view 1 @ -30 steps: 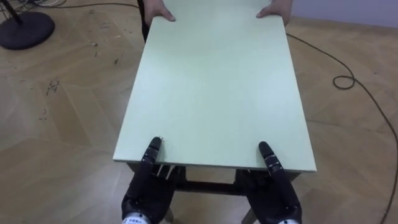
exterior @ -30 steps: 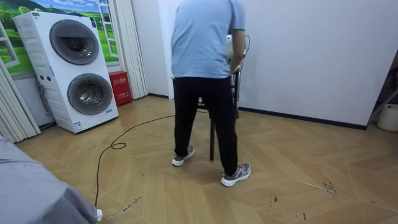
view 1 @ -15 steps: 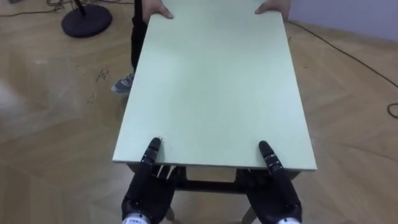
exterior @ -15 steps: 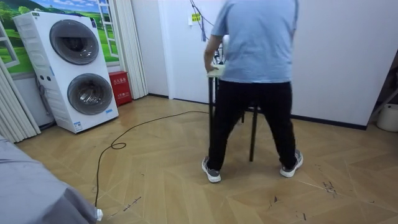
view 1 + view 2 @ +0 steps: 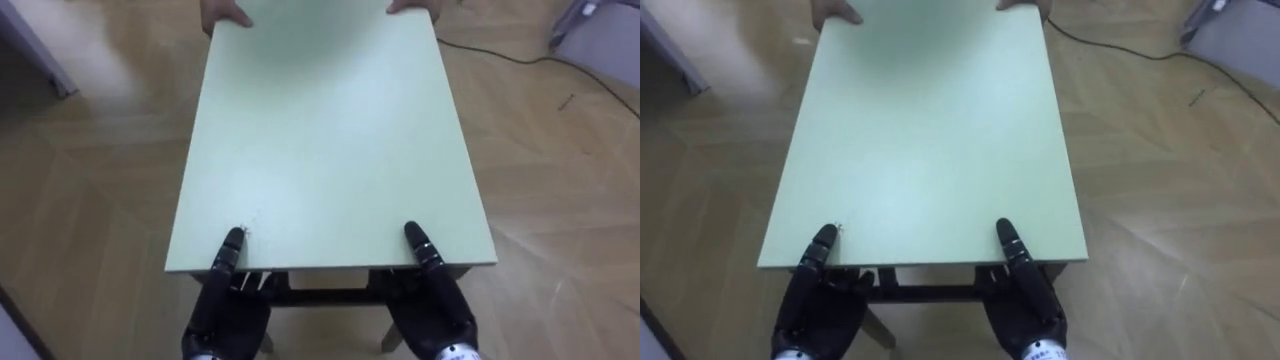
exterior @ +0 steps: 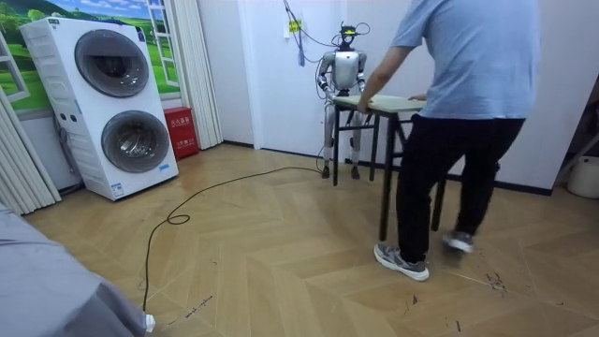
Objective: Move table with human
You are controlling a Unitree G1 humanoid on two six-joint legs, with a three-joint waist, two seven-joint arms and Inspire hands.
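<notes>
The pale green table is standing over the wood floor between the robot and a person; the left robot hand and right robot hand are meeting its near edge, one by each corner; whether they are clasping it I cannot tell; the person's hands are holding the far edge, the person leaning forward.
</notes>
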